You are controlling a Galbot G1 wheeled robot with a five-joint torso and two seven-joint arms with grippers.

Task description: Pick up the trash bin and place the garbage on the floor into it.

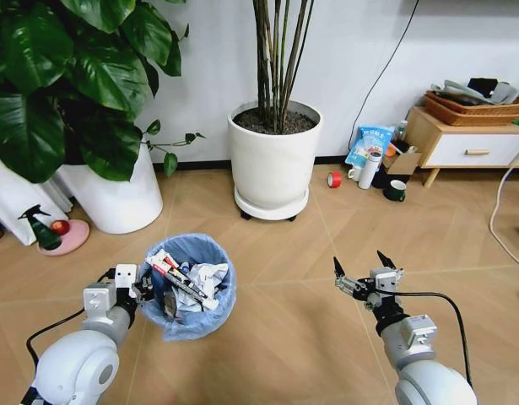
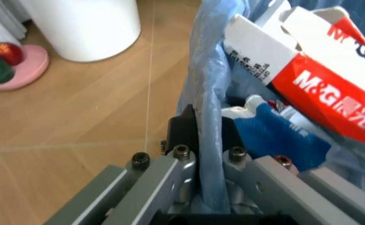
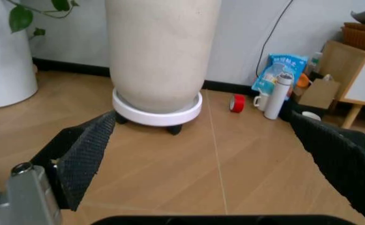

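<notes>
The trash bin (image 1: pixel 190 291), small and round with a pale blue bag liner, stands on the floor (image 1: pixel 284 346) in front of me. It holds the garbage (image 1: pixel 187 283): white tissue wads, a red-and-white box (image 2: pixel 320 79) and a blue packet (image 2: pixel 276 136). My left gripper (image 1: pixel 148 288) is shut on the bin's left rim; in the left wrist view the liner (image 2: pixel 204 93) is pinched between its fingers (image 2: pixel 181 129). My right gripper (image 1: pixel 360 260) hovers to the bin's right, open and holding nothing, with its black pads (image 3: pixel 82 154) spread wide.
A white plant pot on a wheeled base (image 1: pixel 274 156) stands straight ahead, a second white pot (image 1: pixel 116 198) at the left. A spray bottle on a pink dish (image 1: pixel 48 232) is far left. A white bottle (image 1: pixel 370 169), dark mug (image 1: pixel 396 191), red tape roll (image 1: pixel 334 179) and cabinet (image 1: pixel 470 148) sit back right.
</notes>
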